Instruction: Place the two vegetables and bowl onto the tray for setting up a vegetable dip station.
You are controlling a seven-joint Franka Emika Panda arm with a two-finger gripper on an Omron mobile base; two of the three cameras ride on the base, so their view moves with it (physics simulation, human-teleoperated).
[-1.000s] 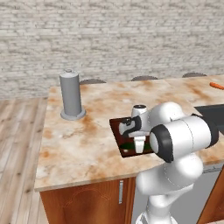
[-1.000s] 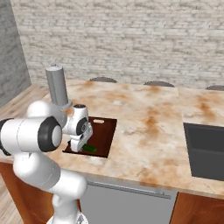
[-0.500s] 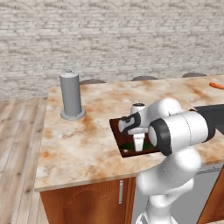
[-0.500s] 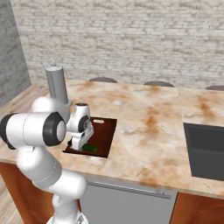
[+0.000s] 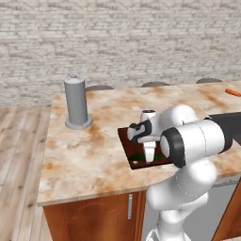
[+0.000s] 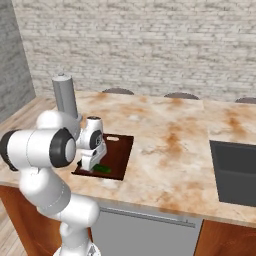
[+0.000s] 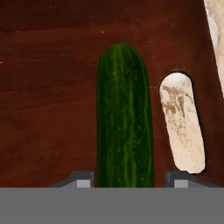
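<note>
Marbled tan counter [image 5: 94, 155] runs below a pale brick wall, and on it lies the tray [image 6: 118, 152] with the dark green vegetable [image 7: 125, 118] flat on its wood, just beside the slot handle [image 7: 181, 127] at 3 o'clock in the hand view. The claw [image 7: 129, 180] stands straight over it, jaws parted with gaps on both flanks, gripping nothing.

A careless lift could drag a fingertip [image 7: 79, 179] along the round skin and roll the vegetable off the near edge. The carrot [image 5: 233, 92] lies far off at 2 o'clock in the left base view, so fetching it demands a long reach. A tall grey cylinder [image 5: 76, 102] stands at 10 o'clock from the tray, well apart, blocking nothing.
</note>
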